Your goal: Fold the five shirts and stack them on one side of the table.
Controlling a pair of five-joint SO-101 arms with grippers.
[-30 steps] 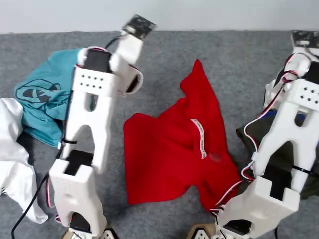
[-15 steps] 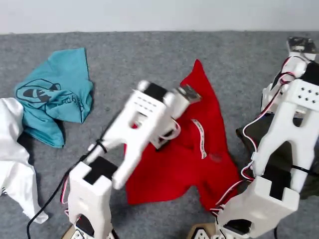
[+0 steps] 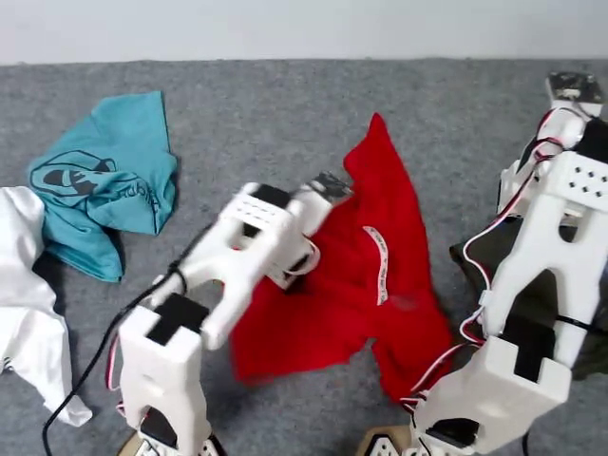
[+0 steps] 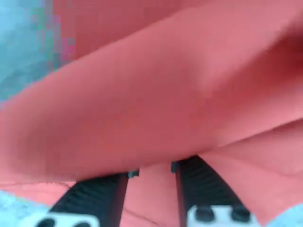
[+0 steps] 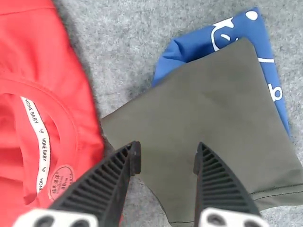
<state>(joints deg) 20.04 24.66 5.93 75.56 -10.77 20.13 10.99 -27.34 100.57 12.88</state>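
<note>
Since the earlier frame my left arm has swung down onto the red shirt [image 3: 399,209], which lies mid-tabletop [image 3: 285,114], and rumpled its edge. The left gripper [image 4: 151,170] stands parted with red cloth between its jaws. The right gripper [image 5: 165,156] hangs spread above the olive shirt [image 5: 222,109]. I'd pinch one layer at the edge, then draw it across slowly.

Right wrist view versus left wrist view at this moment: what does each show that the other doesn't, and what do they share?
Right wrist, not left: an olive shirt lying over a blue shirt, the open right gripper above the olive one, and a white neck label. Left wrist, not right: the left gripper deep among red folds. Both: the red shirt.
</note>
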